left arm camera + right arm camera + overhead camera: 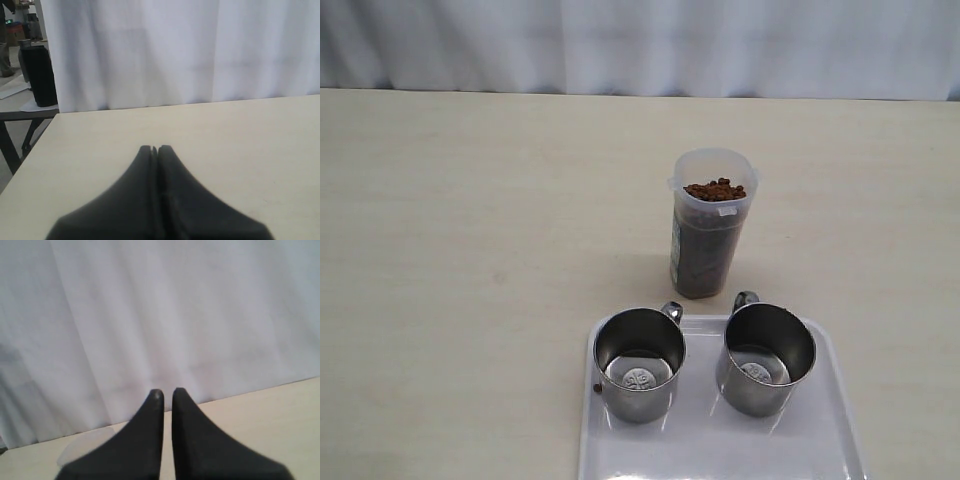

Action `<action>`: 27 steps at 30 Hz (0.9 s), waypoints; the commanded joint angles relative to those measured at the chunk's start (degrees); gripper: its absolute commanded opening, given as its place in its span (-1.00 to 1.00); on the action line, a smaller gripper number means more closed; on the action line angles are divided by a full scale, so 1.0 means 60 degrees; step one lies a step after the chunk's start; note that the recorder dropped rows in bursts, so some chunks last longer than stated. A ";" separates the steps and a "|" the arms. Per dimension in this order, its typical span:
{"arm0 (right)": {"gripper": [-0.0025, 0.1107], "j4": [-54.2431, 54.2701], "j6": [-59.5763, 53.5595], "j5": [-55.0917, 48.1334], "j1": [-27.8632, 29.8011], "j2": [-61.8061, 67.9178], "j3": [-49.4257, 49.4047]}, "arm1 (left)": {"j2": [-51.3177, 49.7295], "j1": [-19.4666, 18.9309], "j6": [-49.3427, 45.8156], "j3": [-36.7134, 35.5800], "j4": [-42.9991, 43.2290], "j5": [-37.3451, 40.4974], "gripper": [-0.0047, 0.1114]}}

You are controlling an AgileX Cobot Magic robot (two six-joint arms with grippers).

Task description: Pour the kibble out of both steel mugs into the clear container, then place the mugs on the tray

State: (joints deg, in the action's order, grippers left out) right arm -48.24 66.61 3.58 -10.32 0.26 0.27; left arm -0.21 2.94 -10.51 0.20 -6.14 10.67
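The clear container (710,235) stands upright on the table, filled to near its rim with kibble (715,189). Both steel mugs stand upright and empty on the white tray (705,450), one on its left (639,363) and one on its right (768,358), handles pointing toward the container. Neither gripper shows in the exterior view. In the left wrist view my left gripper (155,148) is shut on nothing above bare tabletop. In the right wrist view my right gripper (167,392) has its fingers nearly together with a thin slit, holding nothing.
A single stray pellet (597,388) lies on the tray just inside its left edge. A white curtain (640,45) hangs behind the table's far edge. A black object (39,75) stands beyond the table in the left wrist view.
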 commanded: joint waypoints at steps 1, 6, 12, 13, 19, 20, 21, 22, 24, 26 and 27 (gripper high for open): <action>-0.88 0.5431 -0.6609 -0.1619 -0.0088 -0.0044 -0.0045 | 0.0034 0.0071 0.0020 -0.0033 -0.0063 -0.0108 -0.92; -0.88 0.7281 -1.0180 -0.2850 -0.0088 -0.0044 -0.0045 | 0.0034 0.0071 0.0020 -0.0033 -0.0063 -0.0108 -0.92; -0.88 0.7141 -1.0284 -0.2850 -0.0088 -0.0044 -0.0045 | 0.0034 0.0071 0.0020 -0.0033 -0.0063 -0.0108 -0.92; -0.88 0.7141 -1.0372 -0.2850 -0.0088 -0.0044 -0.0045 | 0.0034 0.0071 0.0020 -0.0033 -0.0063 -0.0108 -0.92; -0.88 0.7491 -1.0555 -0.2850 -0.0088 -0.0044 -0.0045 | 0.0034 0.0071 0.0020 -0.0033 -0.0063 -0.0108 -0.92; -0.88 0.7560 -1.0535 -0.2850 -0.0088 -0.0044 -0.0045 | 0.0034 0.0071 0.0020 -0.0033 -0.0063 -0.0108 -0.92; -0.88 0.7585 -1.0534 -0.2850 -0.0088 -0.0044 -0.0045 | 0.0034 0.0071 0.0020 -0.0033 -0.0063 -0.0108 -0.92; -0.88 0.7585 -1.0534 -0.2850 -0.0088 -0.0044 -0.0045 | 0.0034 0.0071 0.0020 -0.0033 -0.0063 -0.0108 -0.92; -0.88 0.7585 -1.0534 -0.2850 -0.0088 -0.0044 -0.0045 | 0.0034 0.0071 0.0020 -0.0033 -0.0063 -0.0108 -0.92; -0.88 0.7655 -1.0534 -0.2850 -0.0088 -0.0044 -0.0045 | 0.0034 0.0071 0.0020 -0.0033 -0.0063 -0.0108 -0.92; -0.88 0.7655 -1.0534 -0.2850 -0.0088 -0.0044 -0.0045 | 0.0034 0.0071 0.0020 -0.0033 -0.0063 -0.0108 -0.92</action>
State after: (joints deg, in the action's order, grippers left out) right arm -2.76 3.96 -13.20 -10.67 0.18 0.14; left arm -0.21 2.94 -10.51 0.20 -6.14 10.67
